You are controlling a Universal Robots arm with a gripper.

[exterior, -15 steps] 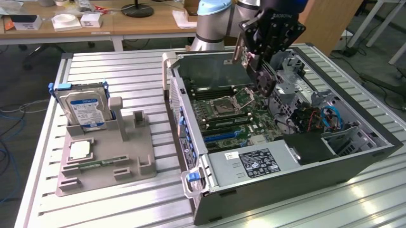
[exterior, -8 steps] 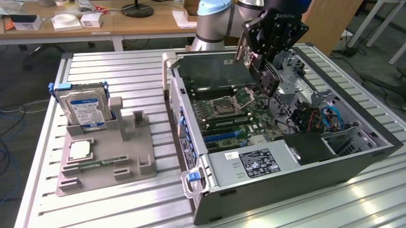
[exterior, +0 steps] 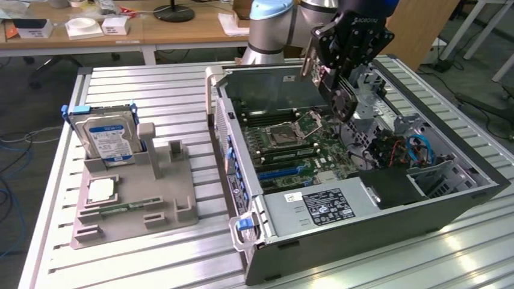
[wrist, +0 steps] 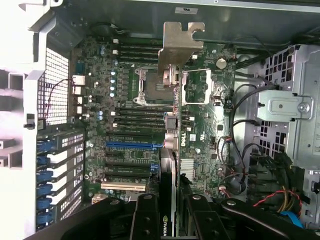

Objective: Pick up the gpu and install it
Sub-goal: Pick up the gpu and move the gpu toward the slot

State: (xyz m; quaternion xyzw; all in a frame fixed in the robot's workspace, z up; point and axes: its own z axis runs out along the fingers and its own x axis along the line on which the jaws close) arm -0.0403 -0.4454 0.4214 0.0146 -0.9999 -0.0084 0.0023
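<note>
Table: slatted metal top (exterior: 144, 84) carrying the items below.
Computer case (exterior: 345, 232): open tower on its side, at the exterior view's right.
Motherboard (exterior: 285, 144): flat inside the case.
Power supply (exterior: 321, 206): labelled grey box at the case's near end.
Fixture (exterior: 136, 198): grey holder, left of the case in the exterior view.
Hard drive (exterior: 108, 137): blue-and-white label, upright at the fixture's far end.
Processor chip (exterior: 102, 190): flat on the fixture.
Memory stick (exterior: 120, 208): green, lying just nearer than the chip.
Desk (exterior: 185, 30): wooden, beyond the table.

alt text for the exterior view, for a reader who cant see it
A robot arm's gripper holds the gpu on edge over the motherboard of an open computer case lying on a slatted metal table. To the exterior view's left, a grey holder carries an upright hard drive.
</note>
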